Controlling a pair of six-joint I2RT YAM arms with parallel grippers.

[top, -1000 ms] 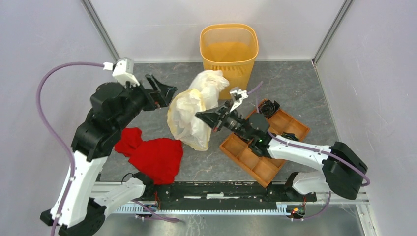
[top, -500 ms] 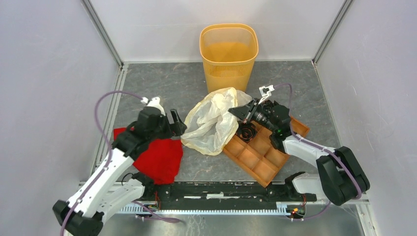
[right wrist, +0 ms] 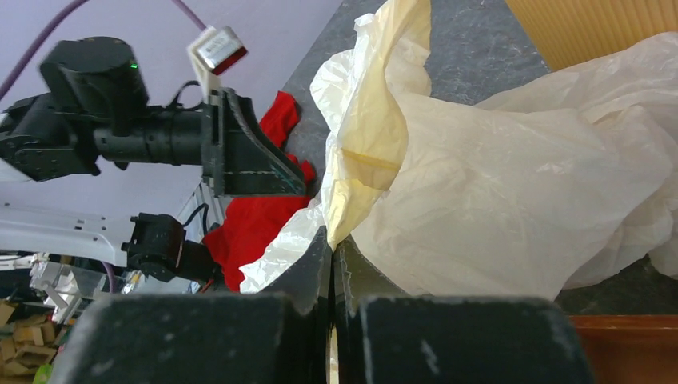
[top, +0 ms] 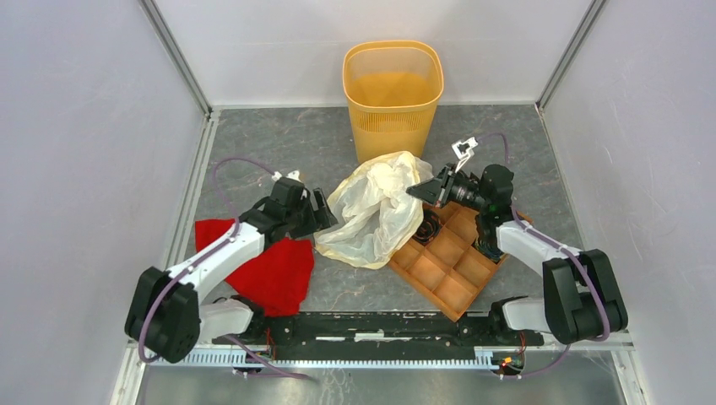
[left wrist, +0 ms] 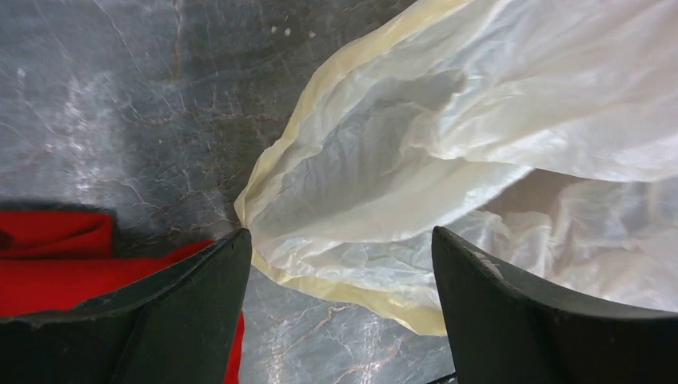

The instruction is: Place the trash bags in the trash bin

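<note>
The cream-white trash bag (top: pixel 376 207) lies crumpled on the grey table in front of the orange-yellow trash bin (top: pixel 393 94), which stands upright at the back. My right gripper (top: pixel 415 191) is shut on the bag's right edge; in the right wrist view the film (right wrist: pixel 496 176) rises from between the closed jaws (right wrist: pixel 333 244). My left gripper (top: pixel 325 215) is open and low at the bag's left edge. In the left wrist view the bag's edge (left wrist: pixel 376 208) lies between the spread fingers (left wrist: pixel 200 296), not pinched.
A red cloth (top: pixel 266 266) lies under my left arm at the near left. A flat orange-brown compartment tray (top: pixel 452 261) sits under my right arm, with a dark object (top: pixel 425 226) in one cell. Grey walls enclose the table.
Both arms have come down and drawn back. The bag, held up before, now lies slumped on the table. My left gripper has dropped to the bag's left edge beside the red cloth.
</note>
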